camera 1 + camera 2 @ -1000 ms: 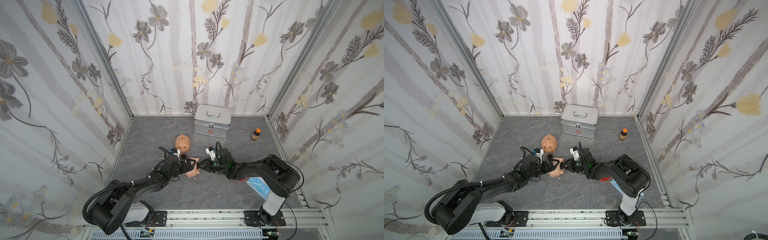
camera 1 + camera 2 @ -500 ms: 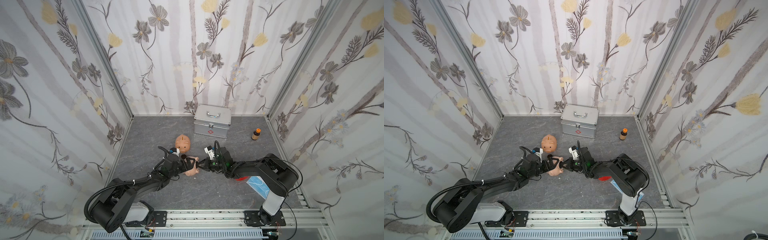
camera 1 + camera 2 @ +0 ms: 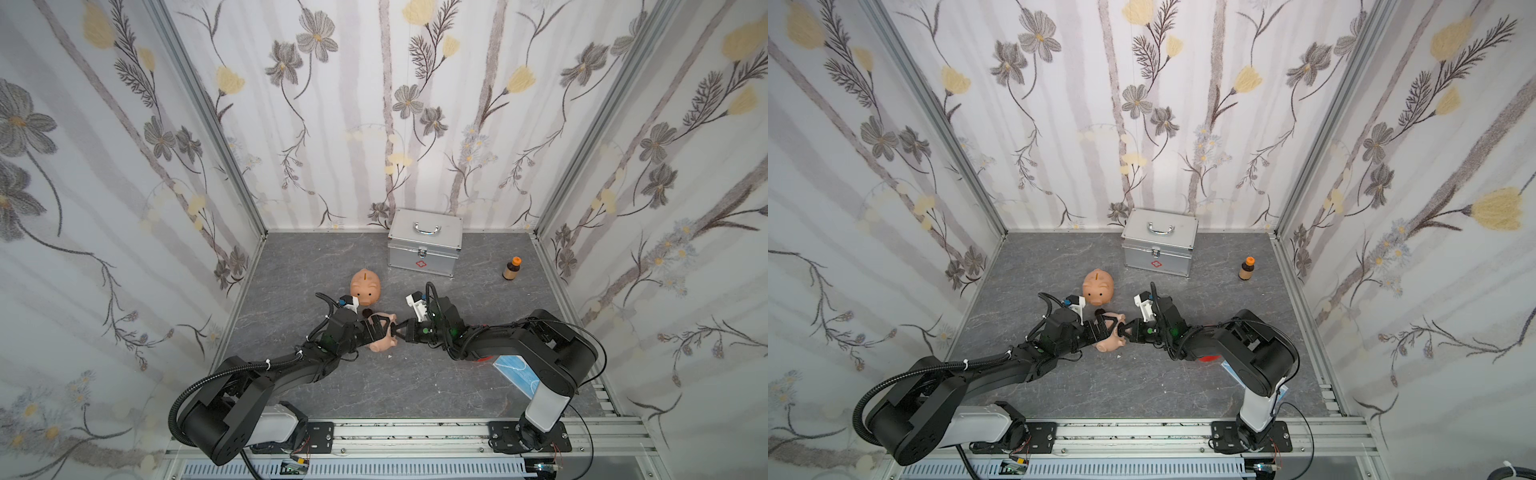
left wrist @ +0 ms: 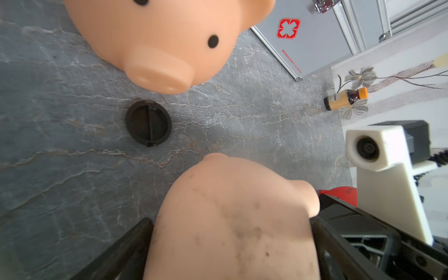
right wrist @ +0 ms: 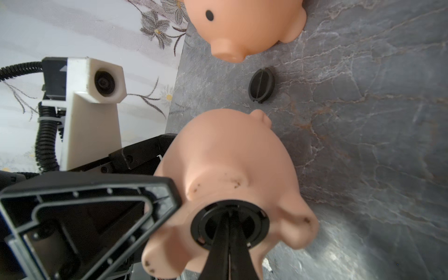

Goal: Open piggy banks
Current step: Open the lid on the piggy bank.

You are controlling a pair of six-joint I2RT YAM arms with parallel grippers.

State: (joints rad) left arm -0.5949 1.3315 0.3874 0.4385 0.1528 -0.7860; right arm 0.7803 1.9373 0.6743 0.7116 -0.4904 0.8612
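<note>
Work at mid-floor (image 3: 415,386), well apart from both side walls and from the front rail (image 3: 415,432). Behind, against the back wall, a silver case (image 3: 424,249); near the right wall, a brown bottle (image 3: 511,268), upright, well apart from both arms. Open floor to the left of the left arm and between case and bottle. Tight room in the middle: a standing peach piggy bank (image 3: 365,286) just beyond the left wrist, and a loose black plug (image 4: 148,123) lying flat between it and the held piggy bank (image 3: 384,340). Under the right arm, a red piggy bank (image 3: 482,358), mostly hidden. Left gripper (image 3: 379,329) spread wide, fingers (image 4: 131,242) pressed to opposite flanks of the held piggy bank, tipped on its side with belly toward the right arm. Right gripper (image 5: 229,218) pressed together, tips set in the middle of the fitted plug (image 5: 257,225) in that belly; impossible to tell whether pinching its ridge.
</note>
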